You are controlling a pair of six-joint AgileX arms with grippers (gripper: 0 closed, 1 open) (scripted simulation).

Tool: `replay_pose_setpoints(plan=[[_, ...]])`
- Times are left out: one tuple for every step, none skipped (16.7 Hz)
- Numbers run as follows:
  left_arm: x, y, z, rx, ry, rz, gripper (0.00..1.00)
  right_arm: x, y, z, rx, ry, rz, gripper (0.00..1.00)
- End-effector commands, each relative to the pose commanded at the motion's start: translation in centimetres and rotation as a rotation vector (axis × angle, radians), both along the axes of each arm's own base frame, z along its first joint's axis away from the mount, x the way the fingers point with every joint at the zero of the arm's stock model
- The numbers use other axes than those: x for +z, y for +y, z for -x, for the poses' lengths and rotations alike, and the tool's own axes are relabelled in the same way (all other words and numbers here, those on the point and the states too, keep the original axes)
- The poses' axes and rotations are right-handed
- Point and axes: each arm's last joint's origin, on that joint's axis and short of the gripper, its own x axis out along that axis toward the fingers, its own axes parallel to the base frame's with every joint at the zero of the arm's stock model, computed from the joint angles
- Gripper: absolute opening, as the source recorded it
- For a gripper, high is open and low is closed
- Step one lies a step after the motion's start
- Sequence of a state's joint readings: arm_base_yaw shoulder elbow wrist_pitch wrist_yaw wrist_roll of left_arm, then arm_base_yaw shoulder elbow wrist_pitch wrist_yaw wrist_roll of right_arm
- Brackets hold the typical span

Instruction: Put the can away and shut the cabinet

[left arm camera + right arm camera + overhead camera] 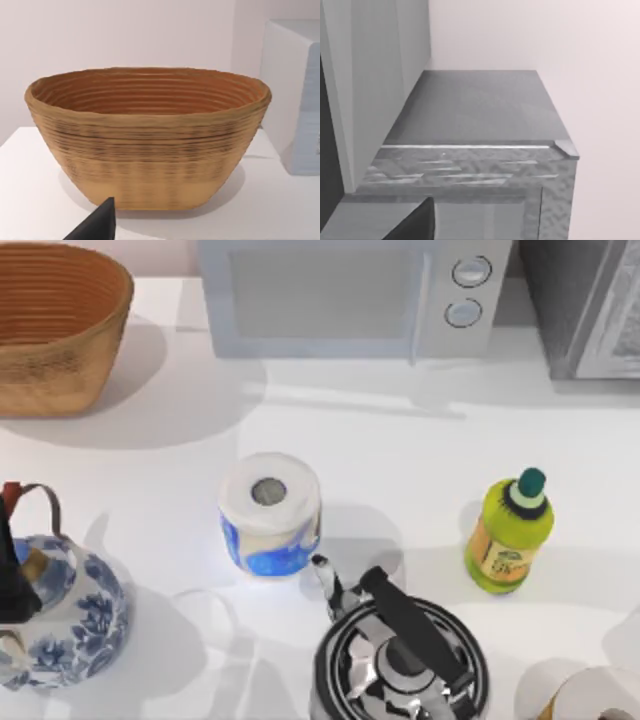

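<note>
On the white table (400,455), the dark grey box-shaped cabinet (580,305) stands just right of the pale microwave (350,295). The right wrist view faces the cabinet's top, likely approaching (no can identifiable).

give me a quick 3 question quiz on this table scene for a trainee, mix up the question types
1. True or false: the roll of paper stands on the table between the wicker basket and the green bottle.
2. Multiple choice: what sits at the table's far right corner in the top view? A) the microwave B) the cabinet C) the blue and white teapot
3. Fill in: the steel kettle has a black ____ across its top.

Key: 1 true; 2 B; 3 handle
</note>
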State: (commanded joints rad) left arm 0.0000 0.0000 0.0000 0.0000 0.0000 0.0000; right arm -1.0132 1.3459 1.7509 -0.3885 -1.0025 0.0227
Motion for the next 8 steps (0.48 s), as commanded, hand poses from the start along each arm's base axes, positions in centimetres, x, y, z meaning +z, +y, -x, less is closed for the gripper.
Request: replay_pose_setpoints(plan=[[0.0, 0.0, 0.0, 0.0, 0.0, 0.0, 1.0, 0.0, 0.4, -0.6, -0.001, 0.0, -0.001, 1.0], [0.0, 0.0, 0.0, 0.0, 0.0, 0.0, 1.0, 0.1, 0.9, -1.4, -0.001, -0.001, -0.002, 1.0], [0.0, 0.0, 0.0, 0.0, 0.0, 0.0, 1.0, 0.1, 1.6, -2.2, -0.001, -0.001, -0.003, 1.0], [0.0, 0.0, 0.0, 0.0, 0.0, 0.0, 1.0, 0.2, 2.5, -3.2, 0.0, -0.002, -0.004, 1.0], [0.0, 0.0, 0.0, 0.0, 0.0, 0.0, 1.0, 0.2, 3.6, -4.3, -0.001, -0.003, -0.005, 1.0], [0.0, 0.0, 0.0, 0.0, 0.0, 0.0, 1.0, 0.3, 4.8, -5.4, -0.002, -0.002, -0.007, 1.0], [0.0, 0.0, 0.0, 0.0, 0.0, 0.0, 1.0, 0.3, 6.3, -6.5, -0.003, -0.001, -0.009, 1.0], [0.0, 0.0, 0.0, 0.0, 0.0, 0.0, 1.0, 0.2, 8.0, -7.6, -0.003, 0.002, -0.011, 1.0]])
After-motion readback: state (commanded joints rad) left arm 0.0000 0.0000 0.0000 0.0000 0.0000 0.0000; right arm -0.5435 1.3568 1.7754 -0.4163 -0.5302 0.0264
